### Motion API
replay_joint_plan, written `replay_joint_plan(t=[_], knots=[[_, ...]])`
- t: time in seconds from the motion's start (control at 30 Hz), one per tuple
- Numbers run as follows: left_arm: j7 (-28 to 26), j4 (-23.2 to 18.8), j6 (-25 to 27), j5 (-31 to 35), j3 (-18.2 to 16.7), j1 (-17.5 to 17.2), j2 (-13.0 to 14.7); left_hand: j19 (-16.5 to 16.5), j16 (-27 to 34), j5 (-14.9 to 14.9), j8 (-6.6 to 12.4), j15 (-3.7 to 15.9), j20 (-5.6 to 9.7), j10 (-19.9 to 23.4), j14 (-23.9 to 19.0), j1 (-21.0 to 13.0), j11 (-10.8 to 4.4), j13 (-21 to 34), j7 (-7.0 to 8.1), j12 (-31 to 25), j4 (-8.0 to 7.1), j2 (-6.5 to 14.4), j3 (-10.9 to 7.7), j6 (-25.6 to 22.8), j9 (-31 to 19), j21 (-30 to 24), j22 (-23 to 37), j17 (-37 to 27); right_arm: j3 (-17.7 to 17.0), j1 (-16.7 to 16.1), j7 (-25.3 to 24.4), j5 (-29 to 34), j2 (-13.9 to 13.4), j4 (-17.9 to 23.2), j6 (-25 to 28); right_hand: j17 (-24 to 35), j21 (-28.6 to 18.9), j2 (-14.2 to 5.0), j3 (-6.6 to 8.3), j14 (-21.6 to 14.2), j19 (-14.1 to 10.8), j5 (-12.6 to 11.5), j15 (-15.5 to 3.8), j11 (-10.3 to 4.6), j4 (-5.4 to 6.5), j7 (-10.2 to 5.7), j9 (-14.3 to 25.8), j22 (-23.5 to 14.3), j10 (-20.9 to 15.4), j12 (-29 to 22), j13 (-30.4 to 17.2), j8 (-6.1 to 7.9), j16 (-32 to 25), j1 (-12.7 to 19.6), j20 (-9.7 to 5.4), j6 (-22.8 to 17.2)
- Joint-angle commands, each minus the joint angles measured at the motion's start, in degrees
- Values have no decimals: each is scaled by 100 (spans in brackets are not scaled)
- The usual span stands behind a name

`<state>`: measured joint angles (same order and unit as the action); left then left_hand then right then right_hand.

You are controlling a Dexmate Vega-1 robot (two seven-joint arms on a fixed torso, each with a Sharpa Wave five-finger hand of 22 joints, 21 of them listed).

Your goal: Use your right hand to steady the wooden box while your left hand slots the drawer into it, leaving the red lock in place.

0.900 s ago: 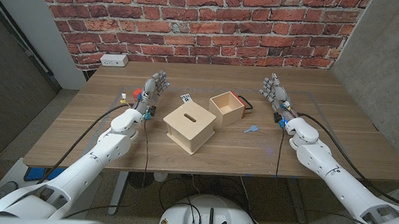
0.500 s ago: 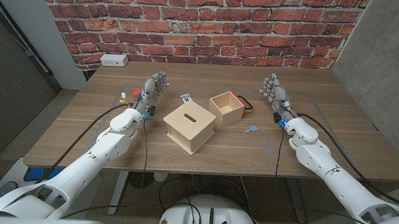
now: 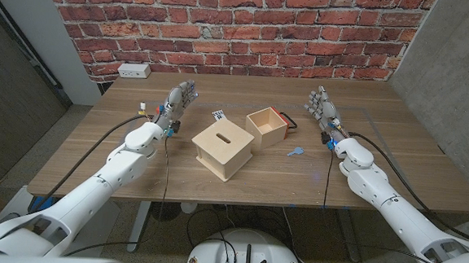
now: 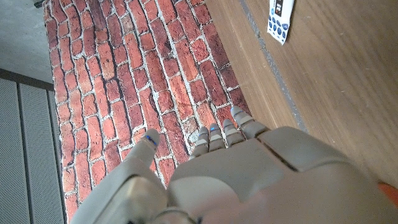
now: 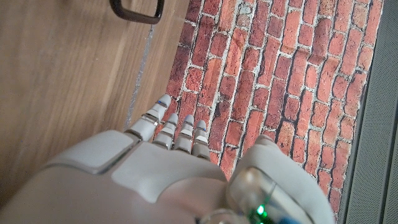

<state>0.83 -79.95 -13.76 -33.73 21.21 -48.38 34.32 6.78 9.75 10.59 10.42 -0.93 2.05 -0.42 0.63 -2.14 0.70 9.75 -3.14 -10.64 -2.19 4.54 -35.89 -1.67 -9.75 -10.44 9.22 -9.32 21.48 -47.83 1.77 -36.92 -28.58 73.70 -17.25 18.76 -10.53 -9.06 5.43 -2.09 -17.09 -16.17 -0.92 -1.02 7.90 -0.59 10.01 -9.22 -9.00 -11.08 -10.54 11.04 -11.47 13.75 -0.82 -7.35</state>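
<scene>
A wooden table [image 3: 135, 154] fronts a red brick wall [image 3: 225, 25]; both hands' fingers [image 3: 322, 100] are released, empty.

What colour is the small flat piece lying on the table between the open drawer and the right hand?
Light blue; the small flat piece shows best in the head view.

- Likely a robotics lab or test room, staged rather than lived in.
- A red brick wall [image 3: 225, 25] backs a plain wooden worktop [image 3: 396, 150].
- A white power strip [image 3: 133, 71] sits at the worktop's far edge.
- Grey concrete-like panel [image 3: 458, 72] at one side, though its material is unclear.
</scene>
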Motion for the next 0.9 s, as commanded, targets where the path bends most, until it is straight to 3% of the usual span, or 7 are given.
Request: replay_joint_plan(t=[0.03, 0.9], knots=[[102, -402, 266, 360, 97, 77, 444, 49, 32, 13, 23, -18, 213, -1, -59, -66, -10, 18, -8, -39, 59, 229, -29, -39, -10, -15, 25, -12, -26, -134, -94, 38, -82, 200, -9, 11, -18, -53, -4, -68, -39, -38, 3, 7, 36, -7, 32, -31, -45, -25, -31, 33, -42, 32, -14, -46], [528, -988, 620, 1460, 493, 739, 1012, 58, 41, -24, 24, 20, 241, 114, -171, -286, -56, 16, 27, -49, 386, 248, -129, -136, -11, -10, 21, -5, -131, -388, -50, -53, -249, 495, -39, 11, -18, -53, -4, -68, -39, -38, 3, 7, 36, -7, 32, -31, -45, -25, -31, 33, -42, 32, -14, -46]])
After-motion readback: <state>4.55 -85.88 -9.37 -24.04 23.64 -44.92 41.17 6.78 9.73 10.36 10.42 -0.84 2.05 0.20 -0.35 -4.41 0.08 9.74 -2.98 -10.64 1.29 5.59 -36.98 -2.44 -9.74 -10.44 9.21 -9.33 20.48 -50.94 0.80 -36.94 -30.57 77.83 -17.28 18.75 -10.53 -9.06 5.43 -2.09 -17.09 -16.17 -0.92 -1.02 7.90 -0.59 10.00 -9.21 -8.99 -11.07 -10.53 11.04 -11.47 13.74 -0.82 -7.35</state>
